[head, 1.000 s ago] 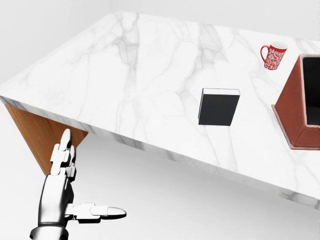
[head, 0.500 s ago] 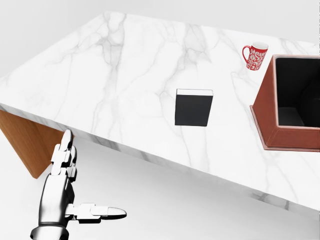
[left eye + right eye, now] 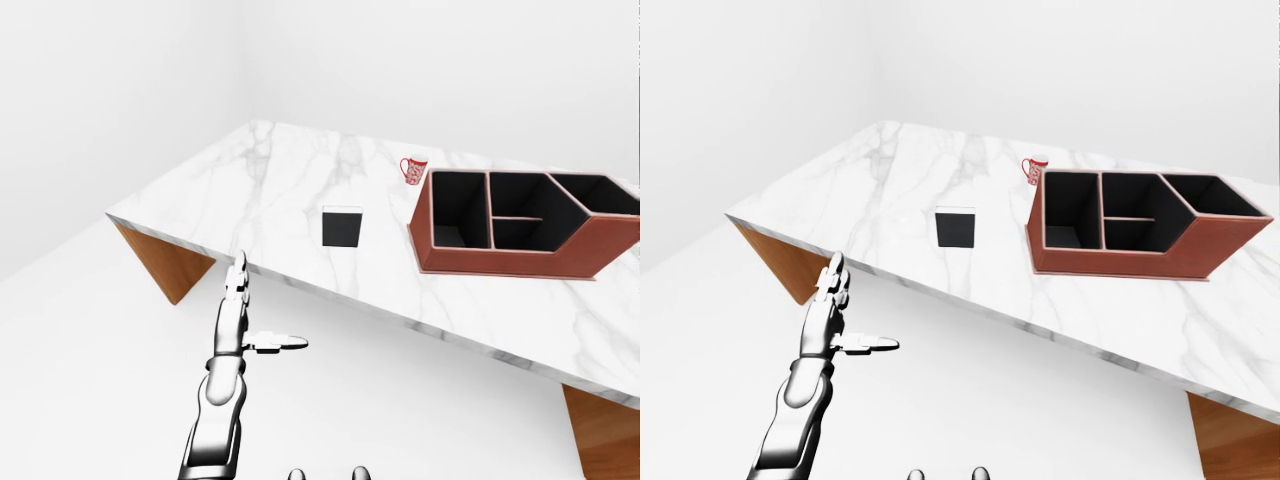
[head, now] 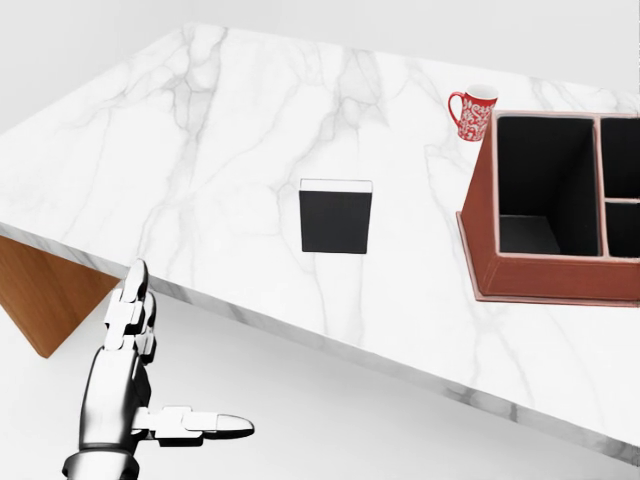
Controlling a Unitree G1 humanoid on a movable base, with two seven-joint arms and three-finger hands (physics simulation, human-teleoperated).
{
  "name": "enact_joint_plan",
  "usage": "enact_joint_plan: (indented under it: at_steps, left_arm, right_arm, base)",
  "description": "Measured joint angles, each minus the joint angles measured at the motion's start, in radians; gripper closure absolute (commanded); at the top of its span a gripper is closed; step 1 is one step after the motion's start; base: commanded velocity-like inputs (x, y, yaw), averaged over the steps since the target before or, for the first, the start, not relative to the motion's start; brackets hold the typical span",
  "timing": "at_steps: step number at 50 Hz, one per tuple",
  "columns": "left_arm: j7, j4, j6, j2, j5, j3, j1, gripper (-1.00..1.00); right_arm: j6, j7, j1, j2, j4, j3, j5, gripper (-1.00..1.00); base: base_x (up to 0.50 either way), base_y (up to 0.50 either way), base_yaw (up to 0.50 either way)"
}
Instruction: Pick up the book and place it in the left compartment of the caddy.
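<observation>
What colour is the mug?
The mug is red with a white pattern, clearest in the head view.

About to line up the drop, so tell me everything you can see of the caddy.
The caddy is a reddish-brown, leather-looking box with a dark interior, open at the top and standing upright on the marble table. Thin walls split it into a tall left compartment, two smaller middle ones and an angled right end. All look empty. A flared rim runs round its base. The red mug stands by its upper left corner, the black book lies apart to its left.
</observation>
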Motion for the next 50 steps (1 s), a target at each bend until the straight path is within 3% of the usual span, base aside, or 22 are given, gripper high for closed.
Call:
enact_joint_plan:
  at_steps: [50]
  left_arm:
    - [0.0,-0.007,0.0,0.0,0.003,-0.002,0.001,-1.0]
  right_arm:
    - [0.0,-0.001,-0.001,-0.002,-0.002,-0.002,0.005,-1.0]
  base:
    - [0.1,-0.23,0.0]
